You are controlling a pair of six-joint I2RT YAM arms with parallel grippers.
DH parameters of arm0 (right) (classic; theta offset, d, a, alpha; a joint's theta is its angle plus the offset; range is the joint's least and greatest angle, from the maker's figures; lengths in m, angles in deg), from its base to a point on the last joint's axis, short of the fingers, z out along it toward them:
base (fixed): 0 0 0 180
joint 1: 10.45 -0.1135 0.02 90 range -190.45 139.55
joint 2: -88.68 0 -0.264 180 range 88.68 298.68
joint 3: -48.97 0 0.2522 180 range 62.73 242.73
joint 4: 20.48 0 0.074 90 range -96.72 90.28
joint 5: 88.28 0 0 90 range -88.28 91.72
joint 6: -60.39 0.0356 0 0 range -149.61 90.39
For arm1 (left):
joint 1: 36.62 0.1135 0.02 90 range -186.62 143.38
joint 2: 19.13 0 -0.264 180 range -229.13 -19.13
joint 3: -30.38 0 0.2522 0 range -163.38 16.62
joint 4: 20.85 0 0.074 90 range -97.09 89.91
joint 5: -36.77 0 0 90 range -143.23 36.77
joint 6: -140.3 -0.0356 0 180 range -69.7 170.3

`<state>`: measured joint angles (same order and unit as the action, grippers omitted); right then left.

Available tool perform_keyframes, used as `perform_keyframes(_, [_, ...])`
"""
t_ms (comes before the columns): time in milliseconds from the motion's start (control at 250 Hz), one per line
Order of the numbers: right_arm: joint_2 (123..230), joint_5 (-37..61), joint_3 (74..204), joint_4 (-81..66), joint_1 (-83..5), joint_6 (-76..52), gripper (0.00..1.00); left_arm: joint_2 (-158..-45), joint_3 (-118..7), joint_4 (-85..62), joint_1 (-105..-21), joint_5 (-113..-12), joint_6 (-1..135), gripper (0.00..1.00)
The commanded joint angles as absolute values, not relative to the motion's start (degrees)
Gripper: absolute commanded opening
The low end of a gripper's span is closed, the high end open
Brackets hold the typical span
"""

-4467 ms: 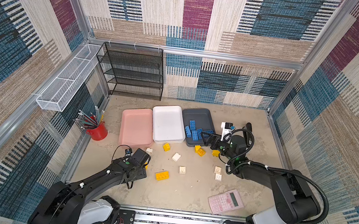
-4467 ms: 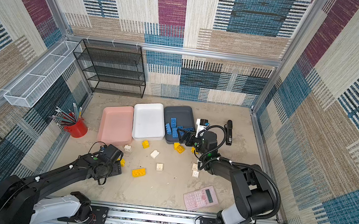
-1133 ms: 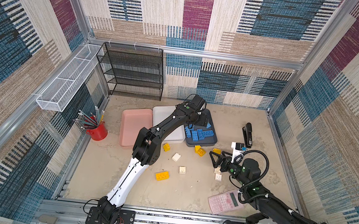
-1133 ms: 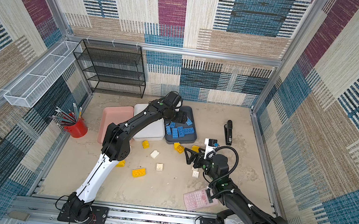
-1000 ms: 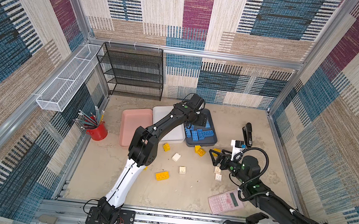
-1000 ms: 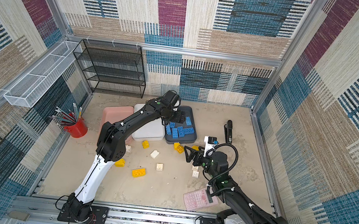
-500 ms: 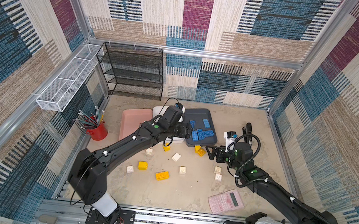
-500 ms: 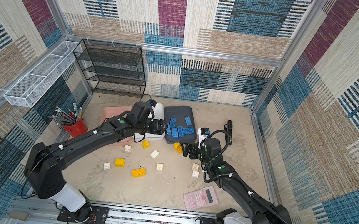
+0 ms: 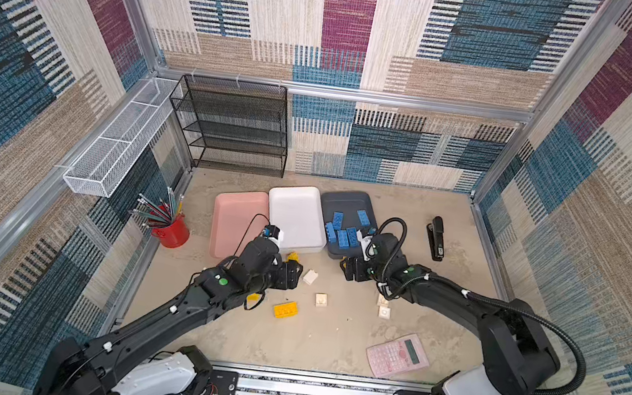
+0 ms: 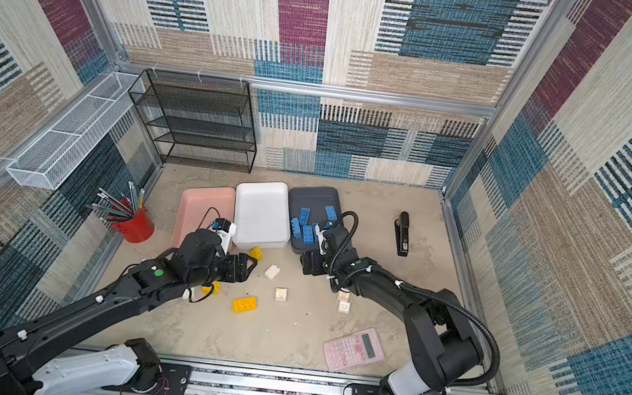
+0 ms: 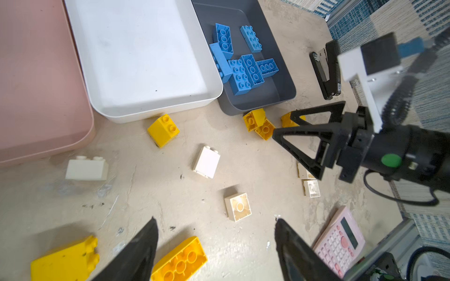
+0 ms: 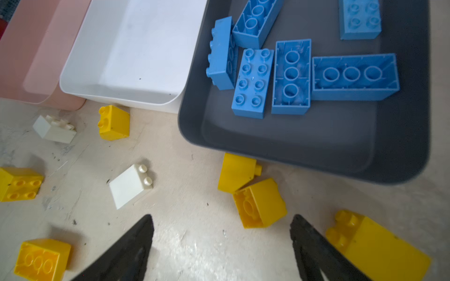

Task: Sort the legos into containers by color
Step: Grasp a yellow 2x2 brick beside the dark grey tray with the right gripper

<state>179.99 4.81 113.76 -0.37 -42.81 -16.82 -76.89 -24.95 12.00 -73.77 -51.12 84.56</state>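
Observation:
Three containers stand side by side at the back: a pink tray (image 9: 237,221), a white tray (image 9: 295,216) and a dark grey tray (image 9: 346,207) holding several blue legos (image 12: 291,75). Yellow legos (image 9: 285,309) and white legos (image 9: 310,276) lie scattered on the table in front. My left gripper (image 11: 215,221) is open and empty, low over the table before the pink and white trays, beside a long yellow lego (image 11: 180,260). My right gripper (image 12: 222,217) is open at the grey tray's front edge, with a yellow lego (image 12: 260,203) just ahead of its jaws.
A red pencil cup (image 9: 171,228) stands at the left, a black stapler (image 9: 436,238) at the right, a pink calculator (image 9: 397,355) near the front. A black mesh shelf (image 9: 236,128) and a white wire basket (image 9: 120,141) line the back and left wall.
My left arm has swung back from over the grey and white trays down to the table in front. My right gripper has moved towards the grey tray's front edge, its jaws a little narrower.

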Motion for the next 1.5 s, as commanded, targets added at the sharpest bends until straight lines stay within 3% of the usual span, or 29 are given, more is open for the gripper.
perform_keyframes(0, [183.21, 0.83, 116.31, 0.66, -43.54, -17.40, 0.85, -73.96, -22.13, 14.52, -73.74, -49.43, 85.17, 0.76])
perform_keyframes(176, [188.40, -0.48, 119.67, 1.14, -43.94, -17.00, 0.75, -71.39, -19.26, 15.62, -73.80, -49.73, 85.72, 0.76])
perform_keyframes(512, [193.20, -1.75, 122.72, 0.50, -44.55, -16.78, 0.67, -71.73, -18.23, 14.94, -73.80, -50.26, 84.98, 0.76])
perform_keyframes(692, [194.08, -1.64, 122.70, -0.21, -44.99, -16.78, 0.47, -72.20, -19.25, 16.01, -73.79, -50.05, 83.69, 0.76])
perform_keyframes(848, [193.15, -2.23, 121.72, -0.82, -45.65, -16.37, 0.39, -72.03, -19.15, 15.75, -73.80, -50.31, 83.79, 0.76])
perform_keyframes(1016, [190.39, -2.63, 120.45, -0.83, -46.22, -16.34, 0.34, -72.26, -19.11, 15.85, -73.75, -50.34, 84.01, 0.76])
perform_keyframes(1496, [183.36, 1.84, 122.71, 0.59, -49.18, -15.36, 0.34, -63.54, -18.00, 25.66, -73.75, -48.30, 86.37, 0.74])
